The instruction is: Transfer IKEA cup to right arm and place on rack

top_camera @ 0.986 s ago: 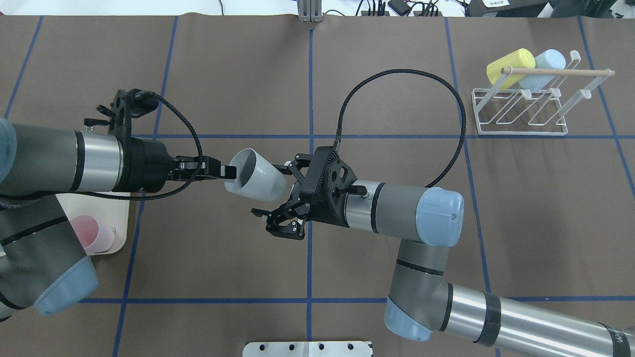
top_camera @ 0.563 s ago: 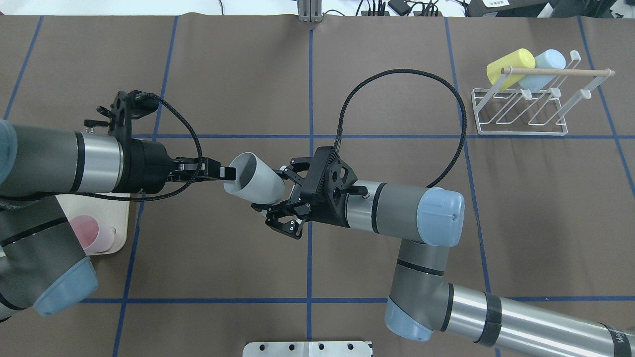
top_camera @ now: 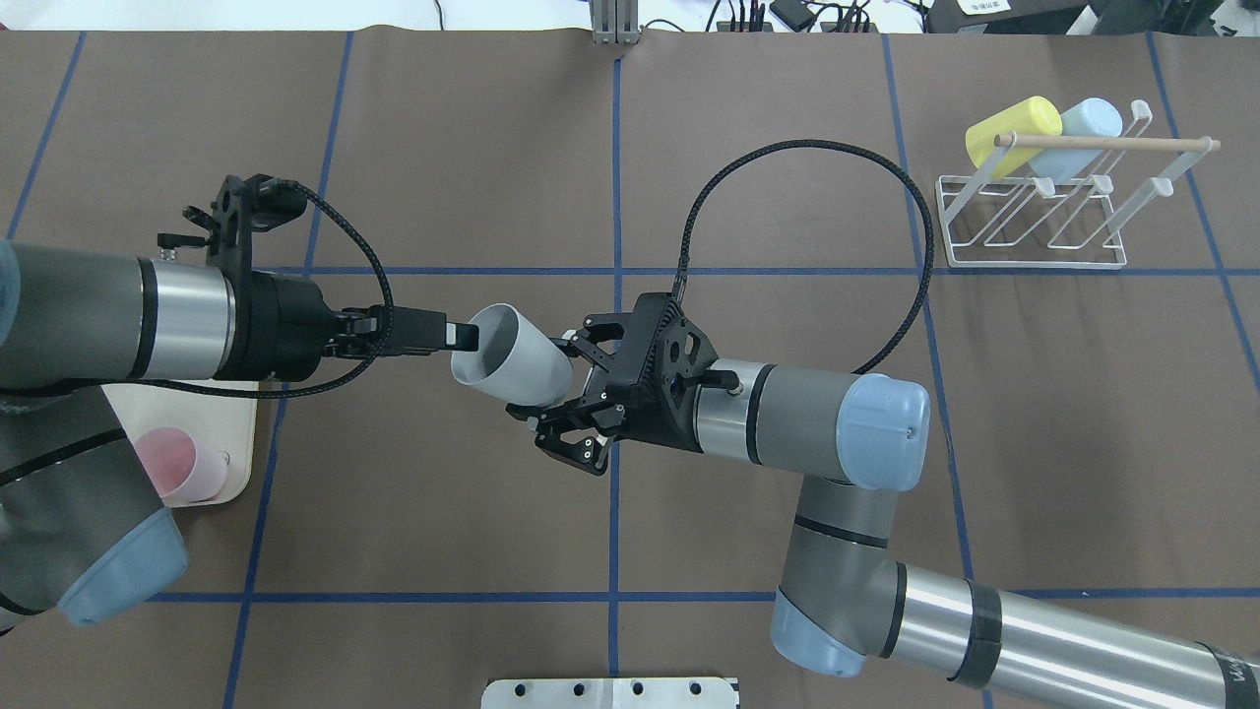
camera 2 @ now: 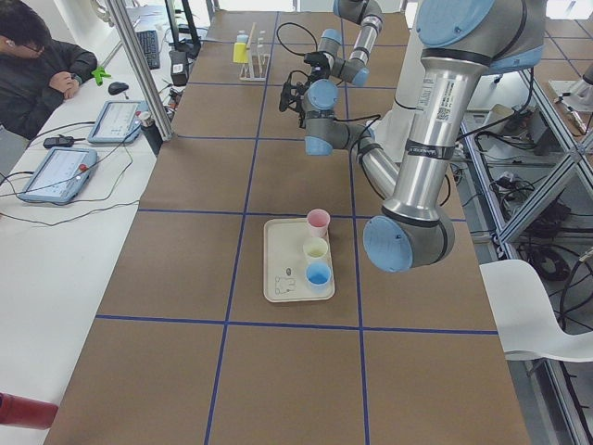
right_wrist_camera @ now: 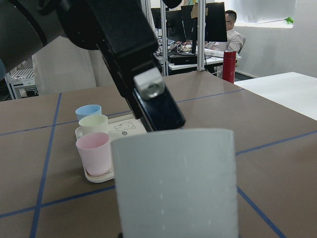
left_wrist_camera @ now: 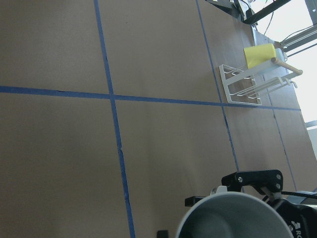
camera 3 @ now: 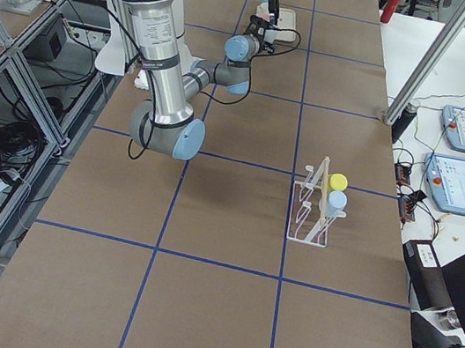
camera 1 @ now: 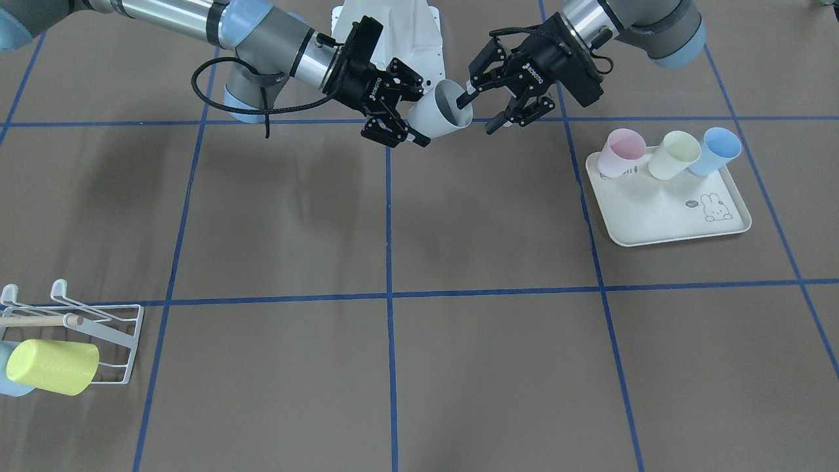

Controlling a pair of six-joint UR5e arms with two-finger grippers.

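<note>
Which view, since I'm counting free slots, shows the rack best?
Overhead exterior: the rack shows whole, with a yellow cup and a blue cup on it. Front-facing cuts it at the edge; side views and left wrist show it small; right wrist misses it.

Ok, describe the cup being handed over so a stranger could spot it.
Start where the two arms meet over the brown table. The cup hangs sideways in mid-air, its base gripped by the right hand. It alone is pale grey; those on the tray and rack are coloured.
</note>
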